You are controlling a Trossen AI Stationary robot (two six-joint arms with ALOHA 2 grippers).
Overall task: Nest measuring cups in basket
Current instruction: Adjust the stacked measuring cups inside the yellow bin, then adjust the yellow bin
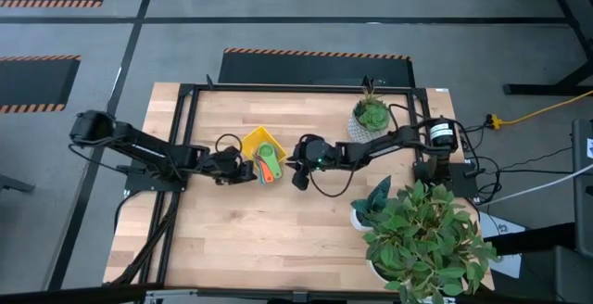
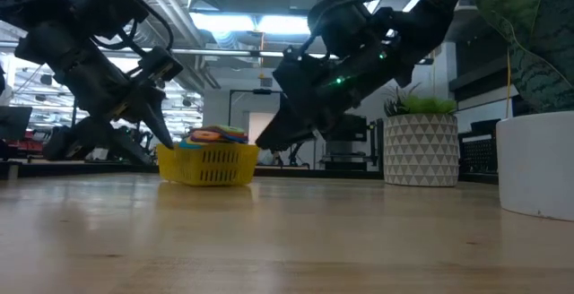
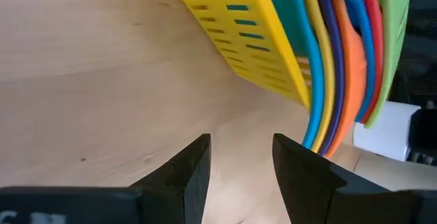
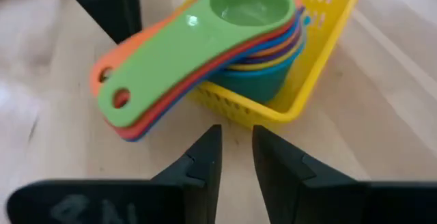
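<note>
The right gripper [image 4: 235,149] is hanging just short of the basket [image 4: 328,60], jaws parted narrowly and gripping nothing. Ahead of it the measuring cups [image 4: 225,33] are sitting stacked inside the basket, green on top, handles fanning out over the rim. The left gripper [image 3: 239,159] is hovering on the basket's far side, jaws parted wider, empty too, nothing touching. The nesting is looking finished from here; the next move, I'd say, is the left gripper closing in on those handles.
</note>
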